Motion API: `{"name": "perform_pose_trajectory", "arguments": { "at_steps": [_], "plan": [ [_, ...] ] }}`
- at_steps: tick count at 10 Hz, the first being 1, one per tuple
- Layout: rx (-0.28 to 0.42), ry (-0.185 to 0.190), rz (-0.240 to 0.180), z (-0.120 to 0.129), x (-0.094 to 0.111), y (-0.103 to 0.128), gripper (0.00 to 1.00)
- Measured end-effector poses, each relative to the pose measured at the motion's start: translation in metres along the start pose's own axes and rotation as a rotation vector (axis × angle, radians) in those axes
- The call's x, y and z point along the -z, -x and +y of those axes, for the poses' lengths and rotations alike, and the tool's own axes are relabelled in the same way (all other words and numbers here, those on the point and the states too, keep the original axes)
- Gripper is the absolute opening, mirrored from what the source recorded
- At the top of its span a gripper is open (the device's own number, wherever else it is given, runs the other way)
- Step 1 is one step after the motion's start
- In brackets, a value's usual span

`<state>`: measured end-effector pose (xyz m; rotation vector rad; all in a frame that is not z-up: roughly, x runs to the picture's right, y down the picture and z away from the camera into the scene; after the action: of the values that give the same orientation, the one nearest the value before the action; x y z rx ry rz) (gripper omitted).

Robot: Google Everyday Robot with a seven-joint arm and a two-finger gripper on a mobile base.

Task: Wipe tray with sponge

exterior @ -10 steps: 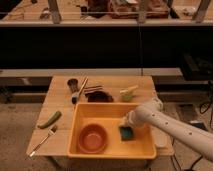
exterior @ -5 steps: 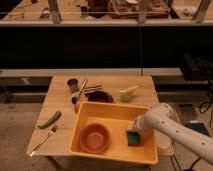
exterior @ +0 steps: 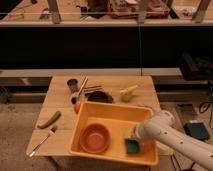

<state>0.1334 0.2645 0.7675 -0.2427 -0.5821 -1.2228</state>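
Wooden table (exterior: 62, 107) is topped right of centre by the skewed tray (exterior: 115, 106); beside its bowl (exterior: 94, 138), the sponge (exterior: 132, 147) is met by the gripper (exterior: 131, 136), grip state untellable.

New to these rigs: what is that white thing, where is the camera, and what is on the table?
The white tube is the robot's one arm, reaching in from the right. Its gripper is down inside the yellow tray, just above a small teal sponge; whether it grips it cannot be told. The single camera looks down on the wooden table from the front. An orange bowl also sits in the tray. Beside the tray lie a green cucumber, a utensil, a dark cup and a pale yellow-green item.
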Motion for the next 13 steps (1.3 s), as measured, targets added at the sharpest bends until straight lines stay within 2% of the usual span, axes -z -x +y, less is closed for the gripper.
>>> {"name": "perform_pose_trajectory", "arguments": {
  "at_steps": [4, 6, 8, 10, 13],
  "plan": [
    [0.105, -0.05, -0.048, -0.052, -0.013, 0.023, 0.0],
    [0.142, -0.082, -0.057, -0.067, -0.018, 0.021, 0.0],
    [0.174, -0.109, -0.052, -0.085, -0.023, 0.007, 0.0],
    [0.165, -0.093, -0.038, -0.082, -0.027, -0.007, 0.0],
    [0.102, -0.051, -0.007, -0.045, -0.019, -0.025, 0.0]
  ]
}}
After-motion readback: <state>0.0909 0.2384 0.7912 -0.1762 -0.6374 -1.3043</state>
